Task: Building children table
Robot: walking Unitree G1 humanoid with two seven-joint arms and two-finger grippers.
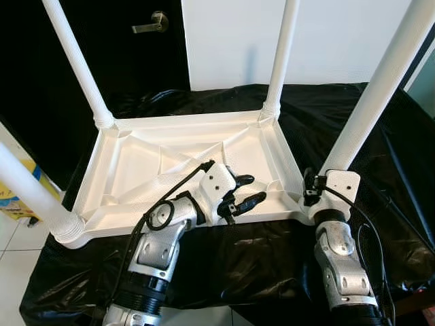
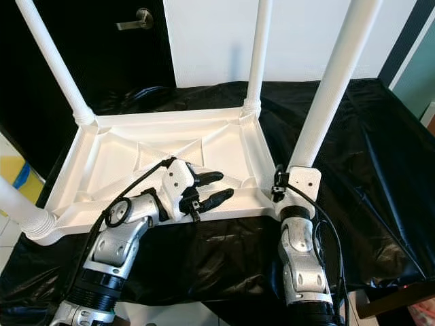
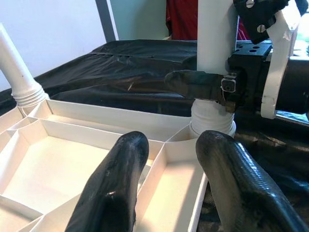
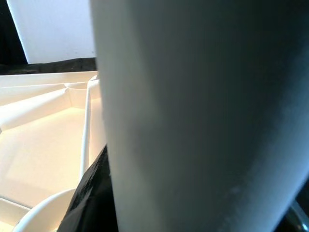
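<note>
**White kids table flipped upside down on a black sheet, both arms at the near edge**

Biggest thing first: a black sheet (image 1: 380, 163) covers the work surface, and the white plastic table top (image 1: 136, 159) lies on it belly up, ribs showing. Four white legs poke up from the corners. No logos or lettering readable anywhere on it.

The near right leg (image 1: 380, 88) is the one being handled. The right gripper (image 3: 203, 87) sits right at its base, one black finger pressed across the leg just above the threaded collar, so it looks clamped on that leg.

The left gripper (image 1: 241, 191) hovers over the ribbed underside near the front rim, just beside that same corner, fingers (image 3: 113, 188) spread apart and holding nothing

Behind it all, a dark door with a metal handle (image 1: 151, 24)
</note>
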